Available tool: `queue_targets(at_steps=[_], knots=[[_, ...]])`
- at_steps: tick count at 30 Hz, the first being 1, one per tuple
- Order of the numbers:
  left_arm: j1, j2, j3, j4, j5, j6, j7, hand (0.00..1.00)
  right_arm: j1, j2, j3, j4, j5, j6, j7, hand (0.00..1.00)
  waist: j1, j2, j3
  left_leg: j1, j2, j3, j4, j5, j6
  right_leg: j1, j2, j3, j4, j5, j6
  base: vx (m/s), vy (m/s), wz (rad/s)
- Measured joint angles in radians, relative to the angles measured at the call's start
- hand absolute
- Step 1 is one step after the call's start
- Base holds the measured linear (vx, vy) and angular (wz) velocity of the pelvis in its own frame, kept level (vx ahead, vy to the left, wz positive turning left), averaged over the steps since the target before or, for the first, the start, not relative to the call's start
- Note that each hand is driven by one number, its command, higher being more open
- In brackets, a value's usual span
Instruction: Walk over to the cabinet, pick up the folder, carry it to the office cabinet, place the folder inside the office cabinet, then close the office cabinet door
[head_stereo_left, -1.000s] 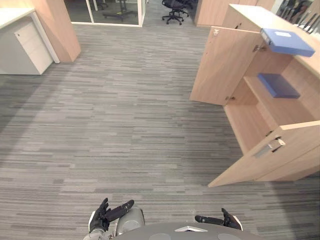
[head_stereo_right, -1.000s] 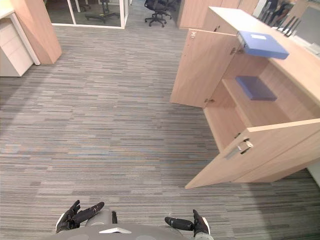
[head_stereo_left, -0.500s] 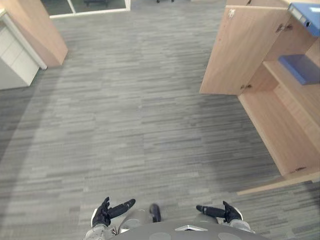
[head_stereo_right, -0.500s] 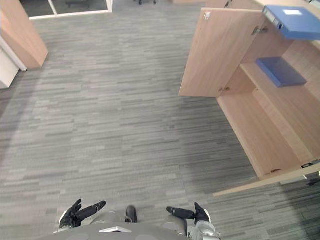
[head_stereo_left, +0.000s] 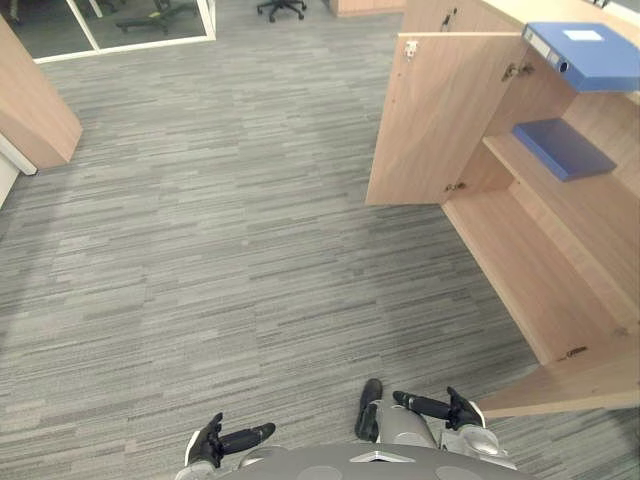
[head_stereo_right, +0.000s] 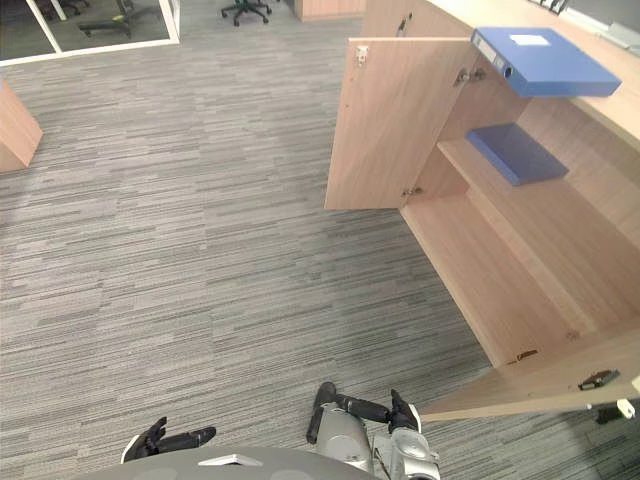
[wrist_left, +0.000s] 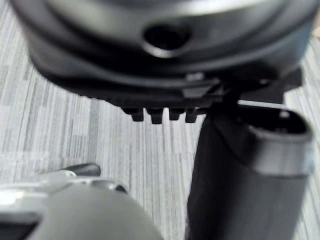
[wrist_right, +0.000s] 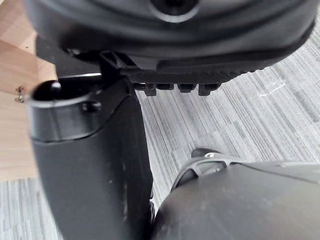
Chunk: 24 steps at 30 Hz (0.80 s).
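The left hand (head_stereo_left: 213, 443) hangs low at the robot's side with its fingers straight and loose, holding nothing. The right hand (head_stereo_left: 452, 409) is the same on the other side: relaxed, flat and empty. Both hover above the grey carpet floor (head_stereo_left: 220, 220), only the left well apart from any furniture.

Ahead and to the right stands the cabinet (head_stereo_left: 560, 260), light wood, with both doors swung wide. The far door (head_stereo_left: 432, 120) stands out towards the room, and the near door (head_stereo_left: 575, 385) juts out just beside the right hand. A blue folder (head_stereo_left: 588, 58) lies flat on the cabinet's top, spine towards the opening. A second blue folder (head_stereo_left: 563, 150) lies flat on the shelf (head_stereo_left: 520, 165) inside. The lower compartment is bare.

As a judgement, the task is in its first step: the walk to the cabinet is under way and the robot is not yet within reach. The folder on top looks like the one to fetch, though the pictures do not settle which is meant. Picking up, carrying, placing inside and closing the door all remain to be done.
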<state>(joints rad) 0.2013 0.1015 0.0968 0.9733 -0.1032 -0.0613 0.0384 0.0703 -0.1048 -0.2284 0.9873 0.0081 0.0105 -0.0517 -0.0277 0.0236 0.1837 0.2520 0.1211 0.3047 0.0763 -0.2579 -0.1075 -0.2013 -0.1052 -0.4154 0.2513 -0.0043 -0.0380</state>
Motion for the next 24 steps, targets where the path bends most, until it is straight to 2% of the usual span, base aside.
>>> queue_targets(at_steps=[1,2,3,4,5,7,8,9,11,12,14,15,16,17,18,19,20,21,22,23,24], knots=[[-0.008,-0.007,0.004,0.001,0.000,0.000,0.001,1.00,0.000,-0.001,-0.009,0.003,0.004,0.001,0.001,1.00,-0.001,0.018,-0.010,0.002,0.035,-0.017,0.001,-0.011,-0.014,-0.002,0.024,-0.020,0.032,-0.043,-0.009,0.15,-0.162,0.18],[-0.014,-0.010,0.010,0.000,0.000,0.000,0.001,1.00,0.000,-0.002,-0.011,0.006,0.006,0.000,0.000,1.00,-0.002,0.019,-0.010,0.002,0.054,-0.027,0.014,-0.019,-0.014,-0.002,0.036,-0.029,0.051,-0.068,-0.013,0.25,-0.271,0.30],[-0.023,-0.021,0.036,0.000,-0.003,0.000,0.000,1.00,0.000,-0.002,-0.012,0.018,0.006,0.000,0.000,1.00,-0.002,0.025,-0.013,-0.004,0.099,-0.049,0.070,-0.040,-0.020,0.018,0.068,-0.054,0.067,-0.113,-0.024,0.26,-0.252,0.33],[-0.030,-0.020,0.072,-0.001,-0.007,-0.001,-0.011,1.00,0.002,0.004,-0.013,0.034,0.006,0.001,-0.003,1.00,0.004,0.013,-0.017,-0.048,0.139,-0.089,0.208,-0.048,-0.018,0.049,0.093,-0.070,0.059,-0.137,-0.037,0.31,-0.317,0.37],[-0.032,-0.023,0.121,-0.006,-0.014,-0.001,-0.013,1.00,0.018,0.014,-0.012,0.037,0.009,0.002,-0.004,1.00,0.012,0.006,-0.018,-0.147,0.179,-0.135,0.436,-0.035,0.006,0.089,0.116,-0.081,0.036,-0.148,-0.049,0.33,-0.334,0.26],[-0.029,-0.036,0.148,-0.011,-0.027,0.000,0.002,1.00,0.037,0.005,-0.009,0.037,0.010,0.001,-0.005,1.00,0.027,0.011,-0.010,-0.253,0.248,-0.165,0.733,0.005,0.076,0.176,0.169,-0.085,-0.023,-0.155,-0.060,0.27,-0.278,0.03],[-0.010,-0.040,0.148,-0.024,-0.049,0.002,0.007,1.00,0.039,0.000,0.000,0.041,0.010,0.004,-0.010,1.00,0.033,0.019,-0.004,-0.321,0.283,-0.166,0.894,0.001,0.072,0.232,0.199,-0.080,-0.063,-0.161,-0.065,0.21,-0.167,-0.10],[-0.004,-0.040,0.147,-0.031,-0.054,0.002,0.007,1.00,0.034,0.000,0.003,0.041,0.010,0.004,-0.013,1.00,0.035,0.018,-0.004,-0.352,0.283,-0.165,0.937,-0.003,0.070,0.258,0.208,-0.073,-0.081,-0.163,-0.063,0.29,-0.176,-0.12],[-0.004,-0.045,0.145,-0.061,-0.082,-0.001,0.017,1.00,0.030,-0.009,0.003,0.063,0.020,0.004,-0.026,1.00,0.054,0.004,0.006,-0.441,0.226,-0.143,0.907,-0.021,0.057,0.326,0.210,-0.042,-0.125,-0.159,-0.065,0.34,-0.133,-0.25],[-0.004,-0.048,0.144,-0.066,-0.084,-0.003,0.018,1.00,0.025,-0.011,0.003,0.071,0.023,0.005,-0.026,1.00,0.058,0.007,0.006,-0.460,0.208,-0.142,0.874,-0.030,0.054,0.336,0.208,-0.036,-0.134,-0.159,-0.065,0.30,-0.056,-0.47],[-0.008,-0.052,0.146,-0.072,-0.089,-0.003,0.019,1.00,-0.010,-0.010,0.002,0.072,0.044,0.005,-0.028,1.00,0.064,0.000,0.017,-0.491,0.110,-0.156,0.628,-0.041,0.038,0.368,0.175,0.013,-0.134,-0.168,-0.050,0.30,0.045,-0.62],[-0.010,-0.052,0.146,-0.072,-0.089,-0.003,0.018,1.00,-0.018,-0.009,0.002,0.071,0.045,0.005,-0.028,1.00,0.065,-0.002,0.022,-0.491,0.079,-0.172,0.555,-0.036,0.032,0.376,0.162,0.029,-0.135,-0.171,-0.044,0.35,0.128,-0.70],[-0.013,-0.052,0.146,-0.072,-0.088,-0.002,0.018,1.00,-0.027,-0.008,0.002,0.070,0.046,0.002,-0.027,1.00,0.067,-0.005,0.028,-0.491,0.021,-0.222,0.399,0.003,0.019,0.391,0.137,0.058,-0.136,-0.182,-0.027,0.33,0.176,-0.66],[-0.013,-0.057,0.145,-0.071,-0.085,-0.003,0.018,1.00,-0.028,-0.009,0.002,0.068,0.046,0.002,-0.027,1.00,0.071,0.002,0.027,-0.490,-0.012,-0.276,0.245,0.067,0.011,0.406,0.123,0.084,-0.142,-0.193,-0.008,0.26,0.177,-0.62],[-0.013,-0.060,0.143,-0.070,-0.085,-0.003,0.018,1.00,-0.028,-0.009,0.002,0.068,0.046,0.002,-0.028,1.00,0.074,0.009,0.030,-0.488,-0.016,-0.300,0.178,0.102,0.006,0.416,0.122,0.097,-0.148,-0.199,0.001,0.24,0.216,-0.58],[-0.014,-0.066,0.136,-0.068,-0.085,-0.003,0.019,1.00,-0.026,-0.009,0.003,0.068,0.048,0.002,-0.026,1.00,0.080,0.020,0.030,-0.484,-0.016,-0.326,0.118,0.187,-0.007,0.432,0.119,0.121,-0.151,-0.213,0.023,0.28,0.257,-0.54],[-0.015,-0.064,0.138,-0.066,-0.085,-0.003,0.019,1.00,-0.026,-0.004,0.003,0.067,0.047,0.001,-0.027,1.00,0.080,0.016,0.029,-0.468,-0.027,-0.328,0.107,0.282,-0.002,0.449,0.106,0.148,-0.149,-0.229,0.049,0.30,0.271,-0.52],[-0.013,-0.061,0.138,-0.061,-0.084,-0.003,0.018,1.00,-0.026,0.000,0.003,0.067,0.047,0.001,-0.027,1.00,0.080,0.013,0.024,-0.468,-0.035,-0.327,0.108,0.326,0.011,0.453,0.097,0.156,-0.146,-0.237,0.062,0.38,0.281,-0.45],[-0.021,-0.049,0.140,-0.054,-0.081,-0.002,0.015,1.00,-0.029,0.017,0.002,0.067,0.047,0.001,-0.026,1.00,0.080,-0.007,0.021,-0.469,-0.058,-0.302,0.121,0.346,0.044,0.448,0.063,0.178,-0.134,-0.248,0.080,0.40,0.262,-0.42],[-0.031,-0.035,0.138,-0.051,-0.080,-0.003,0.019,1.00,-0.034,0.035,0.003,0.067,0.045,0.001,-0.023,1.00,0.080,-0.037,0.020,-0.470,-0.081,-0.272,0.133,0.331,0.065,0.432,0.028,0.206,-0.126,-0.245,0.090,0.40,0.263,-0.38],[-0.041,-0.021,0.138,-0.042,-0.077,-0.002,0.020,1.00,-0.037,0.044,0.003,0.067,0.043,0.001,-0.022,1.00,0.080,-0.045,0.019,-0.474,-0.091,-0.262,0.141,0.320,0.076,0.429,0.015,0.221,-0.128,-0.238,0.102,0.36,0.254,-0.32]])
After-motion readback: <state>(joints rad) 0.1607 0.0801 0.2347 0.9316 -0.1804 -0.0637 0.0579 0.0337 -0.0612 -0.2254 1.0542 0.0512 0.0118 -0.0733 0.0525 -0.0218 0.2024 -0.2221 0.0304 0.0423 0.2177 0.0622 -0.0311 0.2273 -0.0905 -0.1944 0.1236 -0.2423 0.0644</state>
